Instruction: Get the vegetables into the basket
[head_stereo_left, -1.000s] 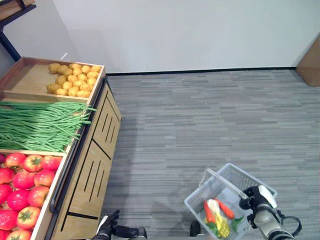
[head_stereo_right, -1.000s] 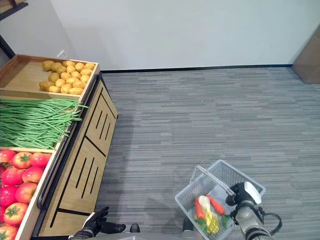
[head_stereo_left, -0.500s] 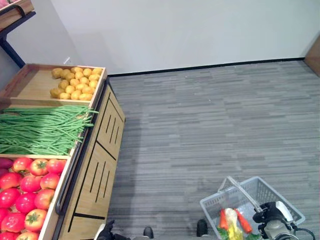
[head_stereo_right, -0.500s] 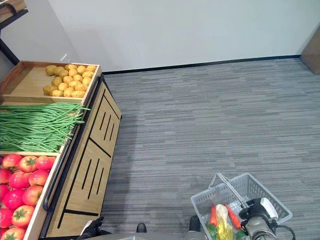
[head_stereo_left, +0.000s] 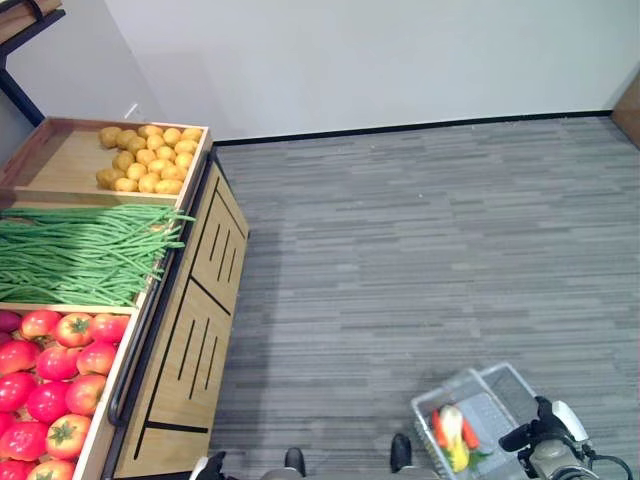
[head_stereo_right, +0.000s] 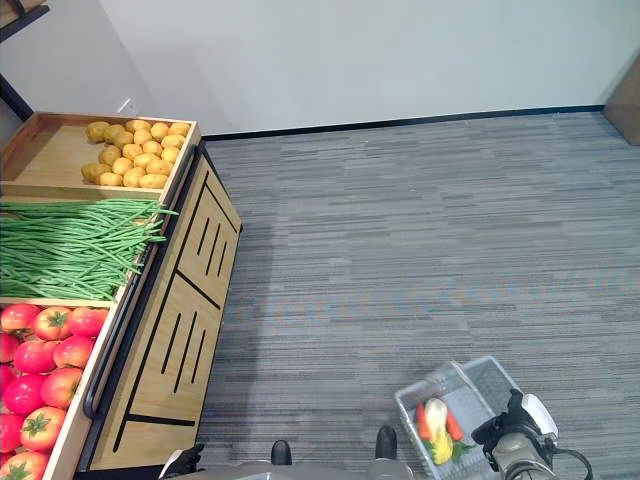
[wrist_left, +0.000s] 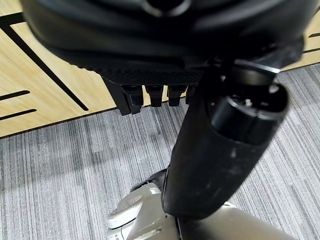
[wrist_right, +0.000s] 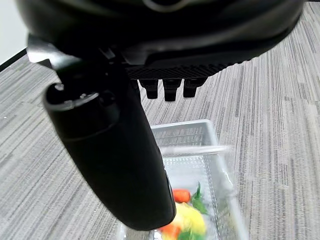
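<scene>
Low at the robot's right side, the right hand (wrist_right: 115, 165) hangs with its fingers (wrist_right: 164, 89) straight and its thumb stretched down, holding nothing. Just below and in front of it the grey plastic basket (head_stereo_left: 505, 385) sits on the carpet (head_stereo_left: 400, 250), carrots (head_stereo_left: 440, 428) and a pale yellow vegetable (head_stereo_left: 452, 432) already inside, its long axis running away from the hand. Well apart to the left, the left hand (wrist_left: 220, 145) is relaxed beside the wooden stand (head_stereo_left: 195, 330) that carries tomatoes (head_stereo_left: 50, 370), green beans (head_stereo_left: 80, 255) and potatoes (head_stereo_left: 145, 158).

Grey striped carpet (head_stereo_left: 400, 250). Pale grey plastic basket (head_stereo_left: 500, 395) with orange, yellow and green vegetables (head_stereo_left: 452, 432). Red tomatoes (head_stereo_left: 55, 360), green beans (head_stereo_left: 80, 255), yellow-brown potatoes (head_stereo_left: 145, 158), light wooden stand (head_stereo_left: 190, 330) with black lines.
</scene>
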